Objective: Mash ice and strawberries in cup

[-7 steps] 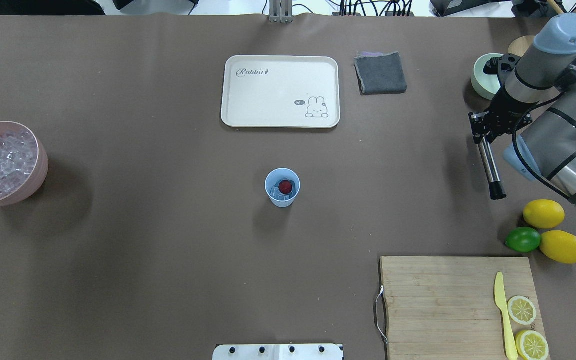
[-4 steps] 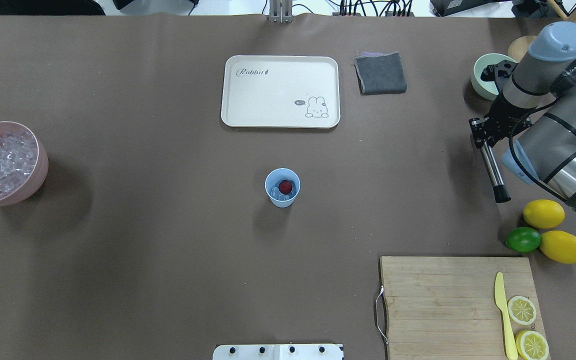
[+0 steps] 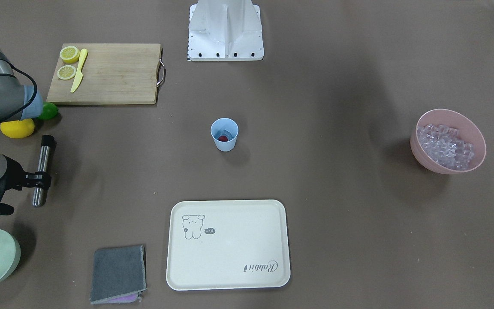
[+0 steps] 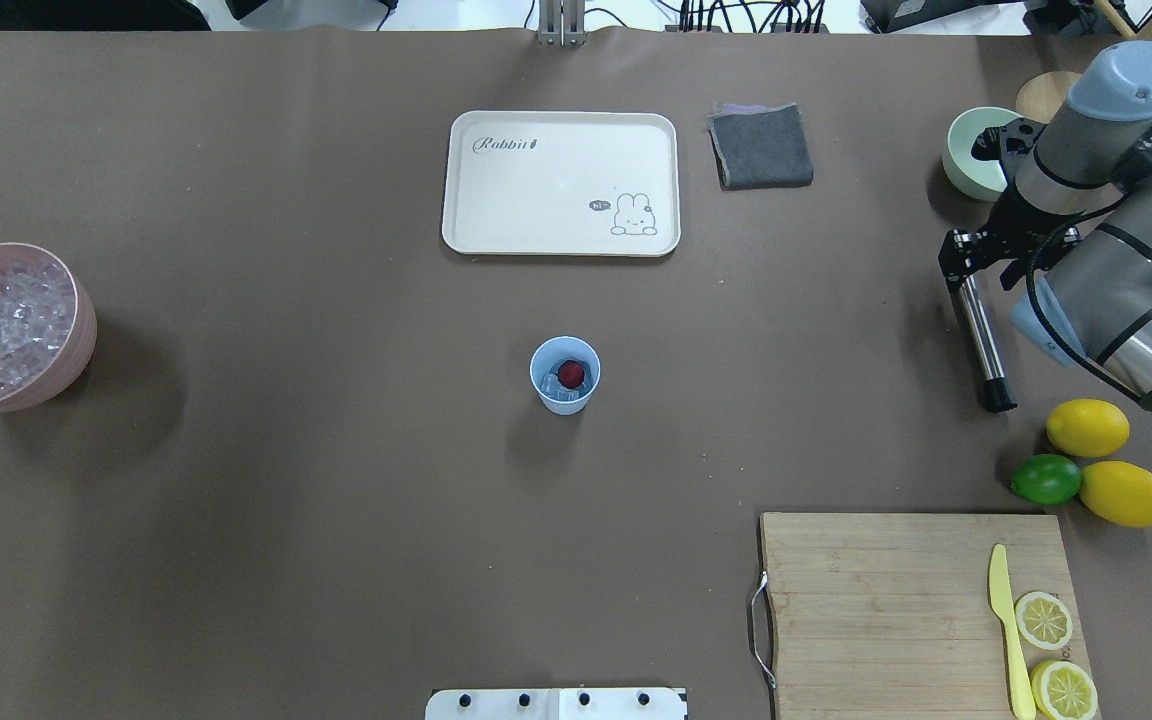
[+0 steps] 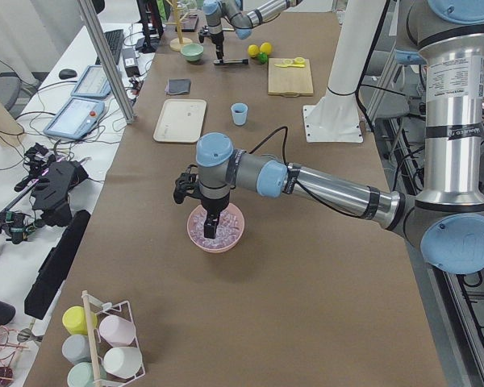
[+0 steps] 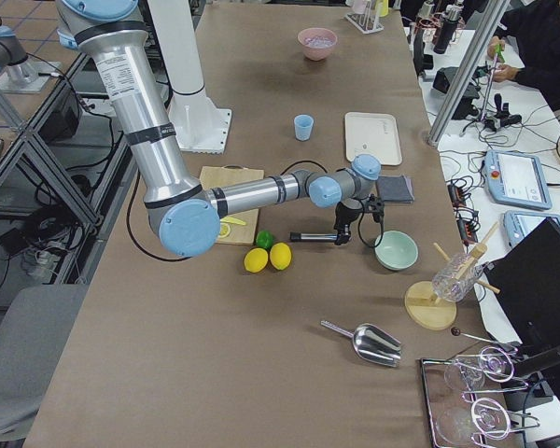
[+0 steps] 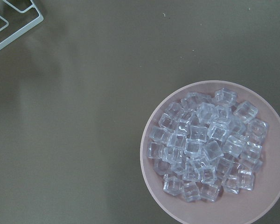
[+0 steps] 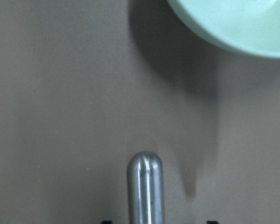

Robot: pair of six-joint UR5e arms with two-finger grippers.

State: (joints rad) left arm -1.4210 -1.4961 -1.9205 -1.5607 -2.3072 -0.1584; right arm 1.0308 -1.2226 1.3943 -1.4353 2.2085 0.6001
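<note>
The cup [image 4: 565, 405] stands alone at the centre of the overhead view. The strawberry [image 4: 570, 374] sits inside it on top of the ice [image 4: 555, 389], and neither has been mashed.

At the far right of that view, the right gripper [image 4: 966, 264] is opening its fingers around one end of a steel muddler [image 4: 979, 340]. The muddler lies nearly level, with its black tip pointing towards the bottom of the frame.

Your main risks are these:
- If the rod is held near its end, it may pivot or slip between the fingers once you press down.
- It must be turned upright before it enters the cup. Swinging it low could strike the lemons [image 4: 1087, 427] and lime [image 4: 1046, 479] just beyond the tip, or the pale green bowl [image 4: 961, 165] behind the wrist.
- The cup is light, narrow and unsupported. An off-centre push would probably tip it or slide it, spilling fruit and cubes.
- Hard ice can skid the tip sideways.

In the left side view, the left gripper [image 5: 211, 235] hangs over the pink bowl [image 4: 76, 350] of cubes, well apart from the cup. You cannot tell how wide its fingers stand.
</note>
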